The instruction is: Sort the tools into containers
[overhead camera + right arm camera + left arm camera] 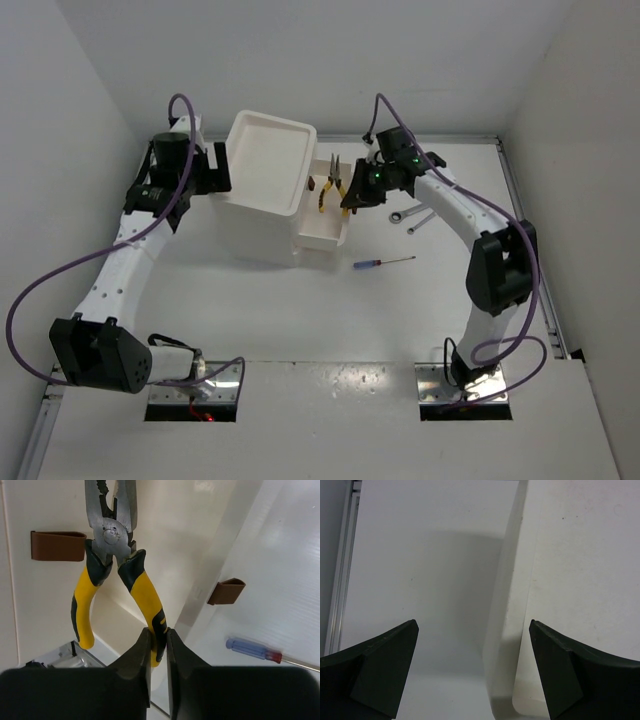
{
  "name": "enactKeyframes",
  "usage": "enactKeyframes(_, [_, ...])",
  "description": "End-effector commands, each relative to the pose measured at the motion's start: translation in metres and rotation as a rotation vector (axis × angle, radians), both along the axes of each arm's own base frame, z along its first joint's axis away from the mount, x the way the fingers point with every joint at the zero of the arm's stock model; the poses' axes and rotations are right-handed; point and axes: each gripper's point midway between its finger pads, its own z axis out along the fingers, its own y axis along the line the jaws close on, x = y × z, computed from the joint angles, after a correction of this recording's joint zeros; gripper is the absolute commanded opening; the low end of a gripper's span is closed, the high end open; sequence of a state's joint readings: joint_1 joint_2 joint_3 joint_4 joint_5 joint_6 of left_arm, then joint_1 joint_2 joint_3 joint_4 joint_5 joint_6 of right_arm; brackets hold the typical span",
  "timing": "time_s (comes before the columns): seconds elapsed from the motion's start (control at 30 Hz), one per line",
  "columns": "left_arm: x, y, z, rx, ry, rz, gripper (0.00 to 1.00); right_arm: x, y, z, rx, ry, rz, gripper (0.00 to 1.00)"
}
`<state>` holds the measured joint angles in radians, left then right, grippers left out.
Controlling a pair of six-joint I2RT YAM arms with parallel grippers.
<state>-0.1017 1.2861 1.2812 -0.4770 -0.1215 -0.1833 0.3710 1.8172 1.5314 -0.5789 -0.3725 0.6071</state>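
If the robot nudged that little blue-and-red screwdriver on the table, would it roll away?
Probably: the screwdriver looks round-handled and lies free on the flat table, so a sideways push would likely roll it. Its thin shaft suggests it is light, stiff and awkward to pinch.

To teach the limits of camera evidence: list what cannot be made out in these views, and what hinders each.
Right wrist view: top edge cuts off the nose of the yellow-handled pliers; the right gripper covers one handle's end.
Same view: the screwdriver shaft runs off the right edge.
Top view: the wrenches are too small to tell their jaws.
Top view: pliers and gripper cover part of the open drawer.
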Motion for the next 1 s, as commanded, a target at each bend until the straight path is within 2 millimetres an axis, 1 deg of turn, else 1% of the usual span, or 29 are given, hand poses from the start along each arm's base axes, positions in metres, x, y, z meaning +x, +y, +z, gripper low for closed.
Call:
enactKeyframes(0.0, [-0.001,0.008,0.013,0.009,-0.05,0.023,1.0,0.01,0.028,0.036,0.096,-0.083,0.042,0.15])
enactKeyframes(0.03, [-0.001,0.008,0.013,0.009,-0.05,0.023,1.0,0.011,0.029,0.039,0.099,-0.092,0.043,0.21])
enactKeyframes(0.07, [-0.001,0.008,0.013,0.009,-0.05,0.023,1.0,0.01,0.034,0.043,0.103,-0.1,0.053,0.26])
enactKeyframes(0.1, [-0.001,0.008,0.013,0.009,-0.05,0.023,1.0,0.01,0.034,0.043,0.103,-0.1,0.054,0.3])
enactKeyframes(0.13, [0.0,0.008,0.014,0.008,-0.059,0.023,1.0,0.014,0.035,0.05,0.112,-0.122,0.054,0.4])
enactKeyframes(0.17, [0.0,0.008,0.014,0.008,-0.059,0.023,1.0,0.011,0.039,0.05,0.113,-0.122,0.063,0.46])
enactKeyframes(0.2, [0.0,0.008,0.014,0.008,-0.059,0.023,1.0,0.012,0.039,0.059,0.116,-0.151,0.072,0.54])
enactKeyframes(0.23, [0.0,0.006,0.014,0.004,-0.058,0.015,1.0,0.007,0.045,0.068,0.133,-0.17,0.106,0.64])
enactKeyframes(0.27, [0.001,0.006,0.021,0.002,-0.072,0.015,1.0,0.006,0.047,0.075,0.146,-0.195,0.126,0.66])
enactKeyframes(0.3, [0.003,0.004,0.017,-0.001,-0.063,0.007,1.0,0.007,0.044,0.082,0.148,-0.235,0.154,0.66])
enactKeyframes(0.33, [0.005,0.002,0.031,-0.007,-0.093,-0.002,1.0,0.001,0.044,0.097,0.183,-0.268,0.199,0.68])
enactKeyframes(0.37, [0.008,-0.001,0.033,-0.008,-0.093,-0.025,1.0,0.003,0.035,0.103,0.197,-0.289,0.22,0.7])
enactKeyframes(0.4, [0.012,-0.005,0.034,-0.008,-0.094,-0.045,1.0,-0.005,0.035,0.115,0.239,-0.348,0.331,0.72])
enactKeyframes(0.43, [0.014,-0.009,0.039,-0.004,-0.086,-0.095,1.0,-0.009,0.029,0.12,0.251,-0.376,0.364,0.73])
enactKeyframes(0.47, [0.016,-0.013,0.041,0.001,-0.083,-0.126,1.0,-0.006,0.012,0.114,0.247,-0.374,0.354,0.75])
enactKeyframes(0.5, [0.017,-0.018,0.051,0.004,-0.089,-0.165,1.0,-0.01,0.006,0.114,0.268,-0.411,0.415,0.77])
enactKeyframes(0.53, [0.018,-0.021,0.053,-0.002,-0.085,-0.179,1.0,-0.009,-0.002,0.108,0.265,-0.423,0.435,0.78])
enactKeyframes(0.57, [0.02,-0.024,0.055,0.005,-0.08,-0.206,1.0,-0.012,-0.017,0.1,0.263,-0.419,0.447,0.8])
enactKeyframes(0.6, [0.022,-0.03,0.057,0.007,-0.07,-0.248,1.0,-0.014,-0.026,0.087,0.224,-0.46,0.506,0.81])
enactKeyframes(0.63, [0.024,-0.032,0.059,0.004,-0.074,-0.256,1.0,-0.02,-0.035,0.074,0.195,-0.466,0.529,0.82])
enactKeyframes(0.67, [0.023,-0.033,0.062,0.007,-0.075,-0.27,1.0,-0.022,-0.049,0.069,0.156,-0.506,0.549,0.82])
enactKeyframes(0.7, [0.024,-0.035,0.063,0.012,-0.071,-0.288,1.0,-0.02,-0.057,0.062,0.093,-0.618,0.619,0.82])
enactKeyframes(0.73, [0.026,-0.039,0.058,0.002,-0.059,-0.306,1.0,-0.031,-0.06,0.04,0.072,-0.623,0.657,0.84])
enactKeyframes(0.77, [0.025,-0.039,0.06,0.002,-0.058,-0.306,1.0,-0.034,-0.067,0.033,0.035,-0.67,0.694,0.84])
enactKeyframes(0.8, [0.028,-0.039,0.055,0.001,-0.044,-0.306,1.0,-0.035,-0.072,0.029,-0.041,-0.782,0.783,0.85])
enactKeyframes(0.83, [0.028,-0.039,0.048,0.0,-0.022,-0.306,1.0,-0.041,-0.076,0.009,-0.072,-0.782,0.822,0.85])
enactKeyframes(0.87, [0.032,-0.036,0.047,-0.009,-0.017,-0.293,1.0,-0.041,-0.08,0.005,-0.114,-0.818,0.856,0.85])
enactKeyframes(0.9, [0.03,-0.034,0.044,-0.005,-0.006,-0.284,0.99,-0.047,-0.078,-0.006,-0.138,-0.854,0.926,0.85])
enactKeyframes(0.97, [0.035,-0.035,0.034,-0.018,0.02,-0.278,0.97,-0.041,-0.076,-0.008,-0.149,-0.913,0.935,0.88])
